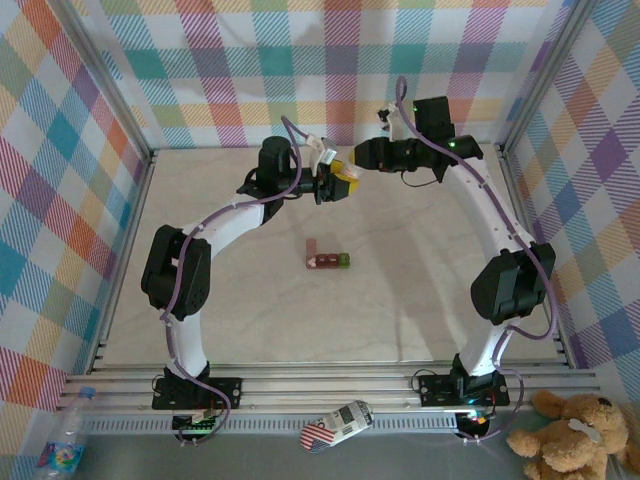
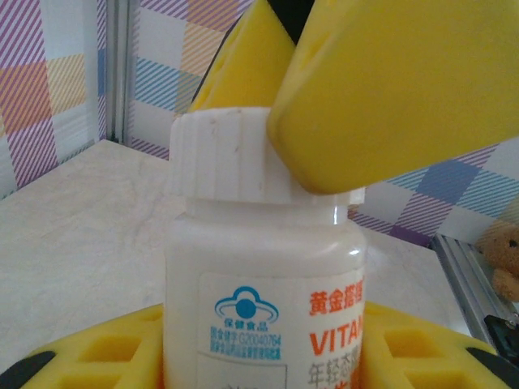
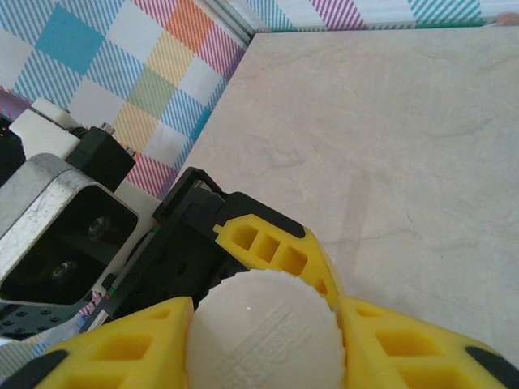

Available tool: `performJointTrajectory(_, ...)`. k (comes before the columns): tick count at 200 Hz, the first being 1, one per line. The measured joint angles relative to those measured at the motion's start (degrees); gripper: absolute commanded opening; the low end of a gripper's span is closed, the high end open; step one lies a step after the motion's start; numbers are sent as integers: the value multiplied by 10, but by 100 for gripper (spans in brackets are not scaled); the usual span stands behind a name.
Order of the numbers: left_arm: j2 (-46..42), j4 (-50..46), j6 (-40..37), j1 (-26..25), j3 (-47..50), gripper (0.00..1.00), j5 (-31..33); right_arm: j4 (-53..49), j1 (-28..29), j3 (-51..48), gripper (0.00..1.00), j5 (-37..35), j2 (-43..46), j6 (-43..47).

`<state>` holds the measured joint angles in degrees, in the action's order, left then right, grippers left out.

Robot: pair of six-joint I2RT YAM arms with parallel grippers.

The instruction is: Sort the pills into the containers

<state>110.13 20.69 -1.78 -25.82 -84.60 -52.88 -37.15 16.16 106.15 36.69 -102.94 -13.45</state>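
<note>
The containers (image 1: 327, 259), a short row of dark red compartments with a green one at its right end, lie on the table's middle, apart from both arms. Above the far part of the table a white pill bottle (image 2: 259, 308) with orange print is held up, my left gripper (image 1: 335, 183) shut on its body. In the left wrist view the yellow fingers (image 2: 105, 356) flank the bottle. My right gripper (image 1: 358, 166) is shut on the bottle's ribbed white cap (image 3: 263, 332), which is also seen in the left wrist view (image 2: 231, 154). Any pills are hidden.
Checkered walls and a metal frame (image 1: 330, 385) enclose the marbled table (image 1: 400, 300). Outside the near rail are a teddy bear (image 1: 570, 440), a water bottle (image 1: 65, 445) and a small printed object (image 1: 335, 428).
</note>
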Motion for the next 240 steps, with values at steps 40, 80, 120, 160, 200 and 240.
performJointTrajectory(40,0,3,3,-8,12,0,48,66,14,-51,27,-46,16,-71)
performJointTrajectory(80,-1,42,-21,-41,71,0,190,106,41,-106,28,-161,22,-169)
performJointTrajectory(120,-1,79,-40,-76,86,0,337,127,67,-110,28,-273,21,-245)
performJointTrajectory(160,0,97,-36,-82,87,0,398,179,80,-118,31,-316,19,-302)
performJointTrajectory(200,0,108,-36,-83,87,0,410,191,78,-118,48,-315,17,-318)
performJointTrajectory(240,1,144,-21,-73,86,0,398,222,42,-152,72,-233,42,-324)
